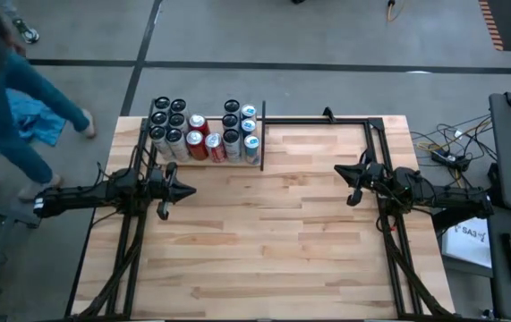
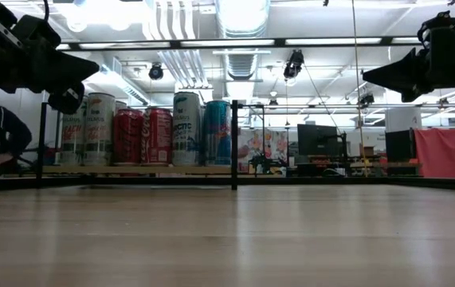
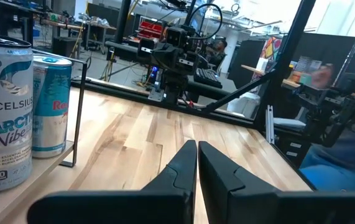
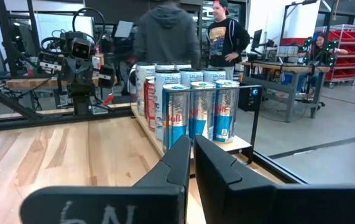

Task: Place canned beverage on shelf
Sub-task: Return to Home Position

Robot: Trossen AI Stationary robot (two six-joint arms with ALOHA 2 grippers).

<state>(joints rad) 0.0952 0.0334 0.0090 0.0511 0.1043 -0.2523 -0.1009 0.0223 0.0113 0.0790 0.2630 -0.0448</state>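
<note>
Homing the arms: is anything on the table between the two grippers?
No. The high view shows only bare table between the left gripper and the right gripper; the cans stand aside on the shelf.

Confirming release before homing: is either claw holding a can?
No; the left claw and the right claw are both shut on nothing, while the cans stand on the shelf.

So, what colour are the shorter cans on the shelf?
Red; the shorter cans show best in low view.
</note>
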